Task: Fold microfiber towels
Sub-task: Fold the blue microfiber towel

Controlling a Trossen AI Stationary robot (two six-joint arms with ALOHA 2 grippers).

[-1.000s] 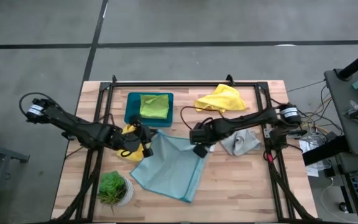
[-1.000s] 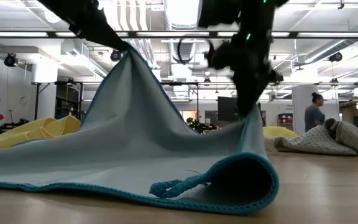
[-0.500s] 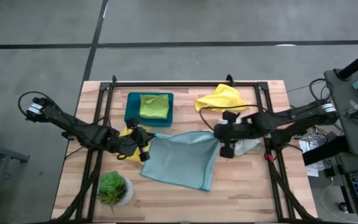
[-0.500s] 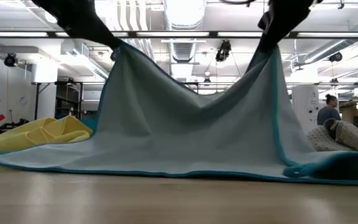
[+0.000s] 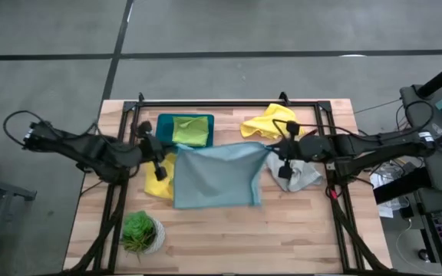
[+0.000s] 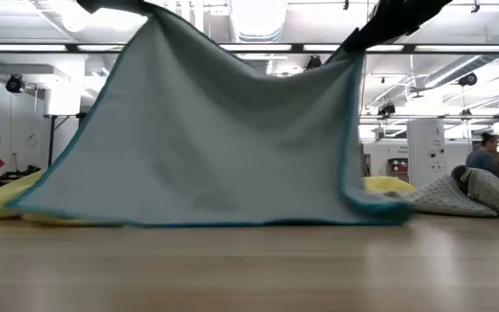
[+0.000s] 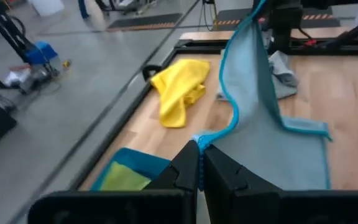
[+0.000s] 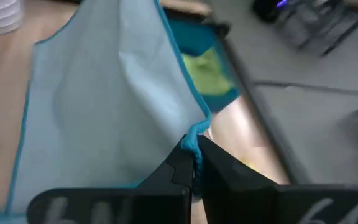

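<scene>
Two robot arms hold a light blue towel [image 5: 215, 175] stretched between them above the bench [image 5: 298, 230]. The left gripper [image 5: 159, 157] is clenched on one upper corner, the right gripper [image 5: 282, 157] on the other, and each wrist view shows the teal hem pinched between that arm's closed fingers. The cloth hangs down from both grippers like a sheet on a line. Its held edge sags from one gripper to the other, and its lower hem trails on the wood below and toward the near side of the bench.

That free hem, lying beneath and forward of both grippers, is what a fold would appear to turn on, since the held edge would have to be carried over to meet it. Neither arm is nearer; each stands directly above its own end of the cloth.

Five towels are in view:
- A yellow one [image 5: 157, 184] lies crumpled just below the left gripper, partly under the blue cloth.
- A second yellow one [image 5: 271, 121] is heaped just behind the right gripper.
- A pale grey one [image 5: 301, 176] is bunched directly under the right gripper.
- A lime green one [image 5: 191, 130] sits folded in the single teal tray [image 5: 164, 130], behind the left gripper.
- The blue one is the fifth.

One potted plant [image 5: 138, 231] stands on the near side of the left gripper.
</scene>
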